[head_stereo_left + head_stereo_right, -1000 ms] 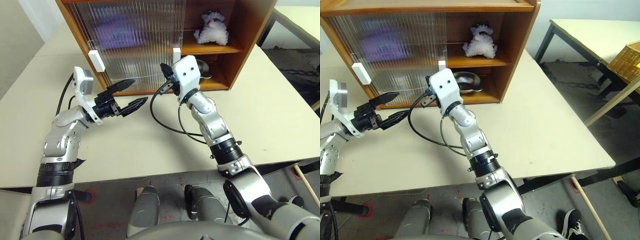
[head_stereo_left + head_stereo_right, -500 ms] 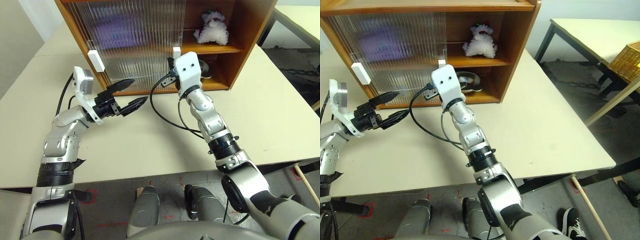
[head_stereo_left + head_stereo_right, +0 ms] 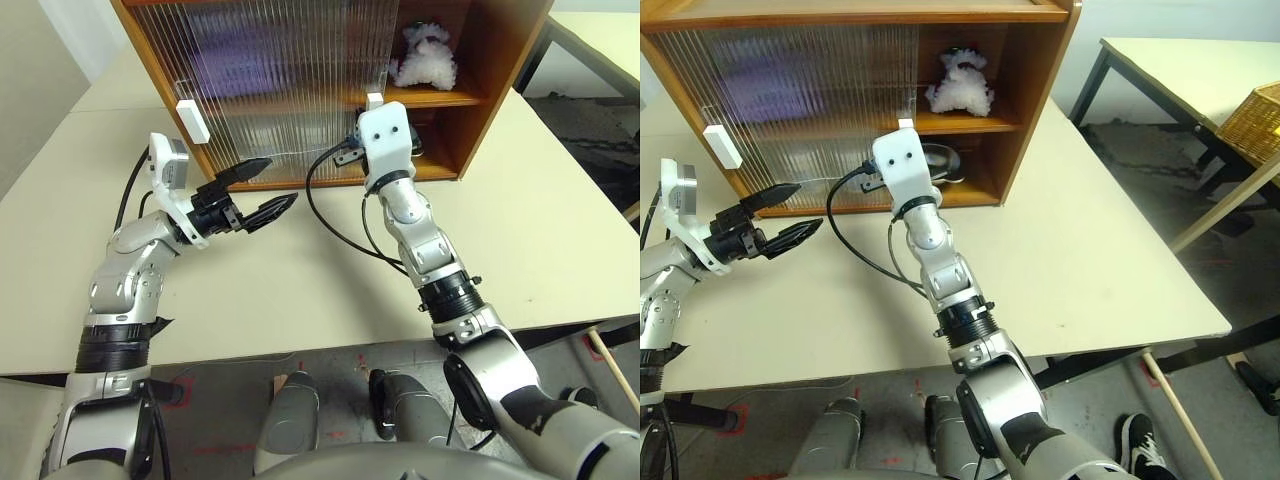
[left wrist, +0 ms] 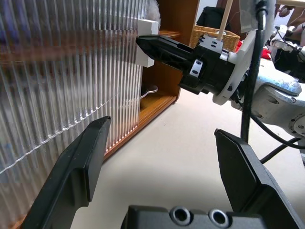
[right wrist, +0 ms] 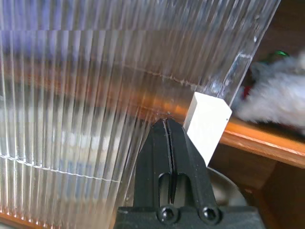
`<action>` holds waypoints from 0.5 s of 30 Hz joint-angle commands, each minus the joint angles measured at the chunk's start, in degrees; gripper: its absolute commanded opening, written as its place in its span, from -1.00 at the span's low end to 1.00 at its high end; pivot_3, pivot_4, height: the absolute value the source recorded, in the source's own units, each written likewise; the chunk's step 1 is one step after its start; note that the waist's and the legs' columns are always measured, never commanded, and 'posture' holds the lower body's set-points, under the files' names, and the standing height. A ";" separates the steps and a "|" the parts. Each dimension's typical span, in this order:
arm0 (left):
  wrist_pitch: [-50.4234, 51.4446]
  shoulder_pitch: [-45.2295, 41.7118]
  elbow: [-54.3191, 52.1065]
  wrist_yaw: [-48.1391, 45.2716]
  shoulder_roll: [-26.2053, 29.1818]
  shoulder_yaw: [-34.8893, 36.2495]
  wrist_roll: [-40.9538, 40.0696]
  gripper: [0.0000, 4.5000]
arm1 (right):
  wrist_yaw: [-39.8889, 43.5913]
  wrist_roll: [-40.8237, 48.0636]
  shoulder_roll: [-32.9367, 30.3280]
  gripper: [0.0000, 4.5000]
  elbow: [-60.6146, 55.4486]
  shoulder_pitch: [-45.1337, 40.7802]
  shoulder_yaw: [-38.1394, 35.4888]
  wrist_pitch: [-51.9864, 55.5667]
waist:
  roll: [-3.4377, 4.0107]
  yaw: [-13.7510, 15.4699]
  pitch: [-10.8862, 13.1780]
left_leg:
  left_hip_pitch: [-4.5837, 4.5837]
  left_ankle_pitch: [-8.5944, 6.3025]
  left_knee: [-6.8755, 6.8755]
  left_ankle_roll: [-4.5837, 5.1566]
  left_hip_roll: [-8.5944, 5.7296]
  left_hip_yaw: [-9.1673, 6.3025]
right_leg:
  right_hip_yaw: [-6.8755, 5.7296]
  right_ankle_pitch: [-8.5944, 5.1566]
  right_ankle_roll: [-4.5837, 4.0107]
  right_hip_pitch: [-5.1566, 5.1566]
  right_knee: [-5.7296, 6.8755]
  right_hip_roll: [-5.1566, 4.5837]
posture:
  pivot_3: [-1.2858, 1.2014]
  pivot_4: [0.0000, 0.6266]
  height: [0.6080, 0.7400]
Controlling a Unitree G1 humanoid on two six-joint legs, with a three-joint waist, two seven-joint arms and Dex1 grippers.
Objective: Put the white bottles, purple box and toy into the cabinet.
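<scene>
From the head, the toy (image 3: 423,56) sits on the cabinet (image 3: 490,60) shelf at the far right, while the left tool (image 3: 258,190) hangs wide over the table (image 3: 560,220). The left wrist view shows that tool's fingers (image 4: 76,167) spread apart. In the right wrist view, the right tool (image 5: 167,126) is pressed together, tips against the sliding door (image 5: 95,86) just beside its white handle (image 5: 206,124).

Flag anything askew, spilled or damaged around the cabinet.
A jagged crack runs across the lower part of the sliding door. The cabinet stands square, the toy sits on its shelf, and the shut right gripper rests beside the door's white handle.

No readable text — nothing legible.
</scene>
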 commanded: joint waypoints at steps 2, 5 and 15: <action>0.33 -0.38 -0.16 -0.40 0.17 -0.67 0.29 1.00 | -1.92 -0.73 -0.32 -0.98 -1.12 1.18 -1.87 2.14 | 0.00 -0.02 0.00 | 0.00 0.00 0.00 0.00 0.00 0.00 | 0.01 -0.01 0.02 0.00 0.00 0.00 | 0.15 -0.62 1.00; 0.53 -0.43 -0.35 -0.24 0.06 -0.74 0.27 1.00 | -2.90 -0.95 -0.80 -0.98 -1.44 1.35 -2.45 2.66 | 0.00 -0.02 0.00 | 0.00 0.00 -0.02 0.00 0.00 0.00 | 0.00 -0.14 0.24 -0.03 0.01 0.00 | 0.15 -0.61 1.00; 0.63 -0.70 -0.25 -0.10 -0.49 -1.26 0.40 1.00 | -6.17 -2.50 -3.06 -0.98 -1.75 1.42 -4.67 3.14 | 0.00 -0.10 0.00 | -0.04 0.00 -0.02 0.00 0.00 0.00 | 0.01 -0.14 0.24 -0.08 0.02 0.00 | 0.14 -0.60 1.00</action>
